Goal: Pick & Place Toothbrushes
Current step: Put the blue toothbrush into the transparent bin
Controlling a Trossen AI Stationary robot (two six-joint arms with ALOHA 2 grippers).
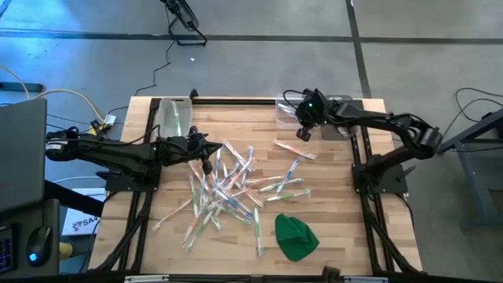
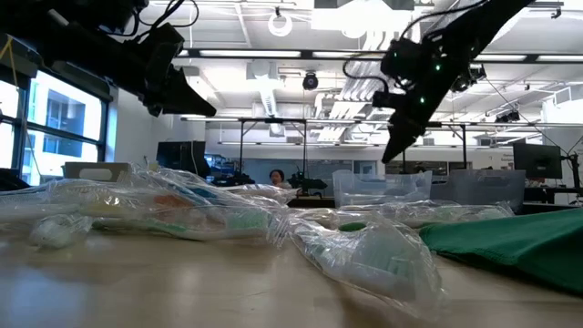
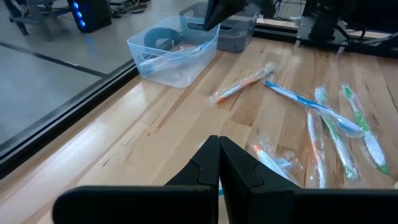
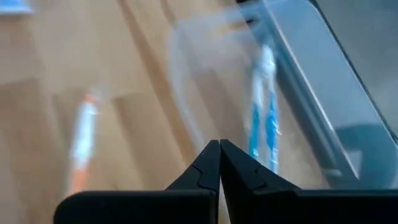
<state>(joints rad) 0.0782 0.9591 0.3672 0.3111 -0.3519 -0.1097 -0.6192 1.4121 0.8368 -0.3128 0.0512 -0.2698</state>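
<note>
Several wrapped toothbrushes (image 1: 228, 189) lie scattered on the wooden table, pale sticks with green, blue, orange and pink accents; in the low view they are a crinkled heap (image 2: 209, 214). My left gripper (image 1: 206, 163) hangs shut above the pile's left edge (image 3: 219, 149). My right gripper (image 1: 302, 134) hovers shut beside the clear bin (image 1: 292, 112) at the far edge. Blue toothbrushes (image 4: 262, 121) lie inside that bin (image 3: 177, 53). An orange one (image 4: 81, 143) lies alone on the table just short of it (image 3: 239, 87).
A second clear bin (image 1: 174, 115) stands at the far left of the table. A green cloth lump (image 1: 295, 237) lies near the front edge (image 2: 510, 241). A grey bin (image 1: 339, 106) sits behind the right gripper. Bare wood shows at the table's near left and right.
</note>
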